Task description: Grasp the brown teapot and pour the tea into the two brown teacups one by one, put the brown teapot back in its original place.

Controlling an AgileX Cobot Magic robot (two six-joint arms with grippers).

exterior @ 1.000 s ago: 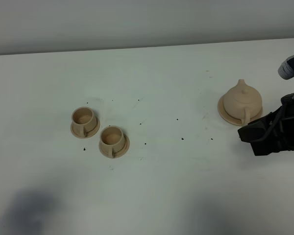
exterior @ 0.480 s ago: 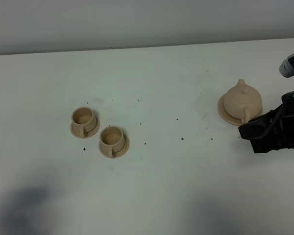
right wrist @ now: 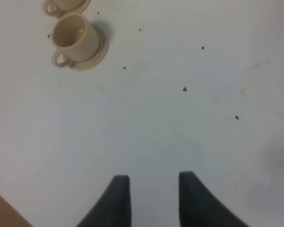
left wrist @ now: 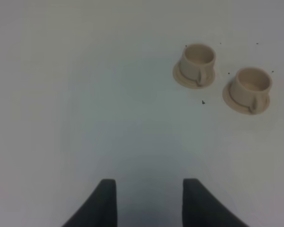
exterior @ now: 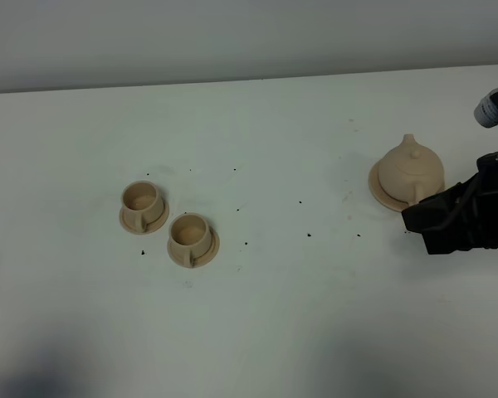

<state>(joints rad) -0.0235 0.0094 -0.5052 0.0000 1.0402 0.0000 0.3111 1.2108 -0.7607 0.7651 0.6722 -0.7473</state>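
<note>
The brown teapot (exterior: 411,168) sits upright with its lid on, on its wide tan saucer (exterior: 380,189) at the right of the table. My right gripper (exterior: 412,219) hovers just in front of and to the right of the teapot's handle. In the right wrist view this gripper (right wrist: 151,182) is open over bare table. The two brown teacups stand on small saucers at the left, one (exterior: 141,199) behind the other (exterior: 189,232). My left gripper (left wrist: 149,187) is open and empty, well short of the cups (left wrist: 198,59) (left wrist: 251,85).
Small dark specks (exterior: 309,235) dot the white table (exterior: 274,315) between the cups and the teapot. A pale wall runs along the table's far edge (exterior: 232,81). The right arm's black body (exterior: 473,215) fills the right margin.
The right gripper has stayed almost still by the teapot's handle. The shadow at the lower left has slid down to the bottom edge of the picture.
</note>
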